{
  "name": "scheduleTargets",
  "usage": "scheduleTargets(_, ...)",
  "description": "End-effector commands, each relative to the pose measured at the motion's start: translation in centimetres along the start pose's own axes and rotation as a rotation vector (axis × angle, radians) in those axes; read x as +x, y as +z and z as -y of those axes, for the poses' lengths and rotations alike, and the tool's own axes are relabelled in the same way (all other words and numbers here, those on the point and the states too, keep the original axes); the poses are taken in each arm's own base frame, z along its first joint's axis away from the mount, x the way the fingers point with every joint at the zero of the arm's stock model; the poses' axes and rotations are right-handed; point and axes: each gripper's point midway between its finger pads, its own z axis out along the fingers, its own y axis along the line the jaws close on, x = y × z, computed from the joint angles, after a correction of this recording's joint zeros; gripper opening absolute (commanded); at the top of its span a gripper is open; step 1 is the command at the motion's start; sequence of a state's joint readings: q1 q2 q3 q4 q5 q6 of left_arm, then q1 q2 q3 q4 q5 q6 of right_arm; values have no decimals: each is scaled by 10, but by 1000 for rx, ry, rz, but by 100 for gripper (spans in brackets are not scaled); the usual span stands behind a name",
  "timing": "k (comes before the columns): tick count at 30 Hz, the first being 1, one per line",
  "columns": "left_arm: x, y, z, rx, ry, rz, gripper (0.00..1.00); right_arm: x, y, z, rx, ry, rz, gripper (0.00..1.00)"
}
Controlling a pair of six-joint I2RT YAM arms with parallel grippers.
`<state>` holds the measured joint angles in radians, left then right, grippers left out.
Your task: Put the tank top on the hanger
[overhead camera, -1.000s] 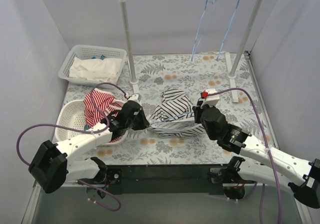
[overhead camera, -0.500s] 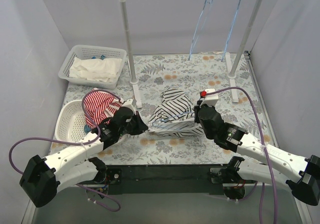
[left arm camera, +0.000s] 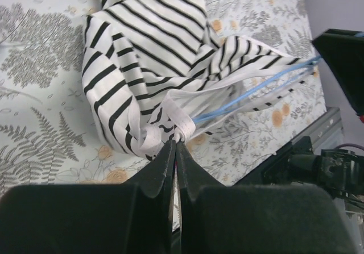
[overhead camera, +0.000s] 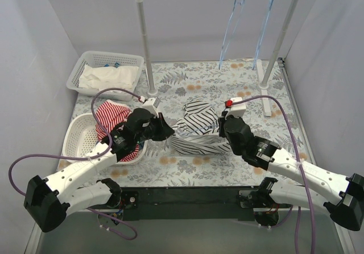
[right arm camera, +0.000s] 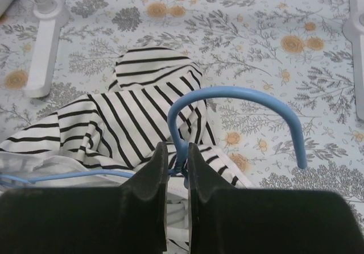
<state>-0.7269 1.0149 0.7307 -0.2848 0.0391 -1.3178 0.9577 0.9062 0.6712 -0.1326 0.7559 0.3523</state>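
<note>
The tank top lies bunched on the floral table cover at the middle of the top view, between the two grippers. The left gripper meets the cloth's left edge and the right gripper its right edge.

In the left wrist view the left gripper is pinched tight on a rolled fold of the white hem at the lower centre, with the striped cloth spreading up and away from it. In the right wrist view the right gripper is clamped on the neck of the pale-blue hanger. The hook arches up and over to the right above the table cover, and the tank top sits just behind and to the left of the fingers.

Most of the hanger's frame is buried in the cloth. Only thin blue wire runs show from the folds toward the right of the left wrist view. Which opening of the garment the wire passes through cannot be told. From above the hanger is barely to be made out. Each wrist view has its lower part filled by the gripper's own dark body
</note>
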Motion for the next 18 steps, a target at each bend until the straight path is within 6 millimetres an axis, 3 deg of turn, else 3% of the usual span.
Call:
scheduleTargets(1, -34, -18, 41, 125, 80, 47, 0, -73, 0, -19, -8, 68, 135, 1)
scheduleTargets(3, -41, -23, 45, 122, 85, 54, 0, -90, 2, -22, 6, 59, 160, 1)
scheduleTargets(4, -50, -28, 51, 125, 85, 72, 0, -113, -2, -22, 21, 81, 201, 1)
scheduleTargets(8, -66, -43, 53, 82, 89, 103, 0, -160, -10, -21, 46, 57, 288, 1)
scheduleTargets(11, -84, -57, 49, 13, 101, 148, 0, -179, -15, -20, 58, 46, 318, 1)
scheduleTargets(13, -96, -66, 39, -57, 118, 197, 0, -182, -17, -19, 51, 28, 324, 1)
scheduleTargets(18, -112, -84, 50, -39, 174, 228, 0, -190, -18, -27, 21, -12, 318, 1)
